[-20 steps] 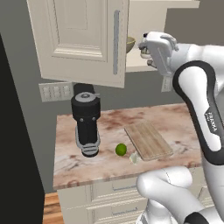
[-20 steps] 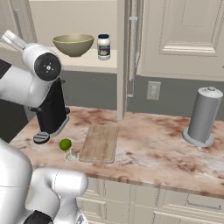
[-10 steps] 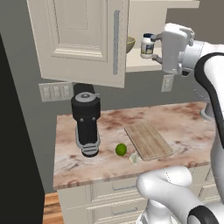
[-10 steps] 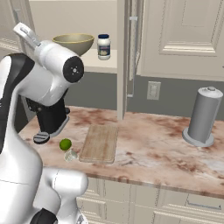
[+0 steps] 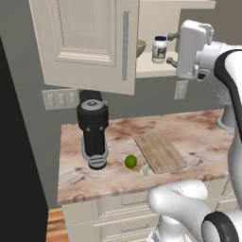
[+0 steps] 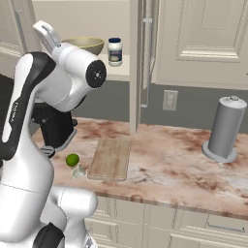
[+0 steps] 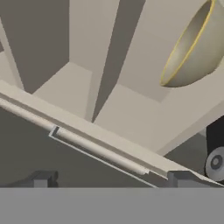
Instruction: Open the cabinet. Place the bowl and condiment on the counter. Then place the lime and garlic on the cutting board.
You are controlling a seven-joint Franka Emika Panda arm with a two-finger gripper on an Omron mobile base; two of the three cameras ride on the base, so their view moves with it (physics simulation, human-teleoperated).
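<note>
Cabinet (image 5: 90, 45) door hangs open in the left base view, condiment (image 5: 159, 49) on the shelf, lime (image 5: 131, 161) and garlic (image 5: 146, 171) on the counter (image 5: 198, 137) beside the cutting board (image 5: 159, 151). Right base view: bowl (image 6: 83, 46) left of the jar. Hand view: gripper (image 7: 109, 179) spread wide, holding nothing, bowl tilted above.

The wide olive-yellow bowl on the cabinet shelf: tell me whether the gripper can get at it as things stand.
Probably yes. The cream cabinet door hangs open, the olive-yellow bowl sits at the shelf front, and the open gripper faces the shelf. Only the small white blue-lidded jar stands beside it, apart.
</note>
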